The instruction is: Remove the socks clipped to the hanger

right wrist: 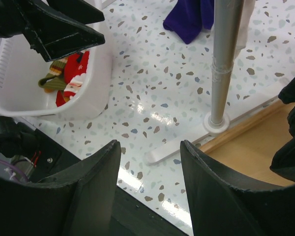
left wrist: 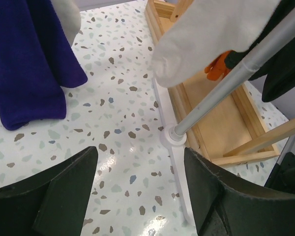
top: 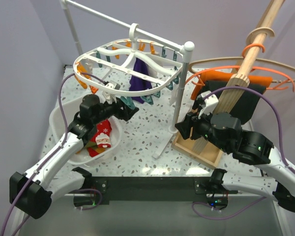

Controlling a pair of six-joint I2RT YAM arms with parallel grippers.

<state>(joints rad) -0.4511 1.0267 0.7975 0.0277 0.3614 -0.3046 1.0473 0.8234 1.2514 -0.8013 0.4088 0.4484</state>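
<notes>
Partly done — red Santa sock [top: 103, 139] and striped sock [right wrist: 50, 81] in white basin [top: 58, 118], purple sock [top: 140, 78] and white sock [left wrist: 211, 34] hang from hanger [top: 79, 66] — left gripper [left wrist: 137, 162], right gripper [right wrist: 150, 152] both parted, empty.

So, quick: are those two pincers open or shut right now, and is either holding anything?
Left pincer: open, holding nothing.
Right pincer: open, holding nothing.

Glossy speckled stone-look desk [left wrist: 123, 147], smooth white plastic hanger [top: 152, 64], soft matt cloth purple sock [left wrist: 24, 64], knit white sock [left wrist: 206, 39], brushed grey metal pole [right wrist: 225, 59], pale bare wood tray [left wrist: 221, 123], smooth white plastic basin [right wrist: 19, 83], matt black plastic gripper fingers [right wrist: 88, 187].
</notes>
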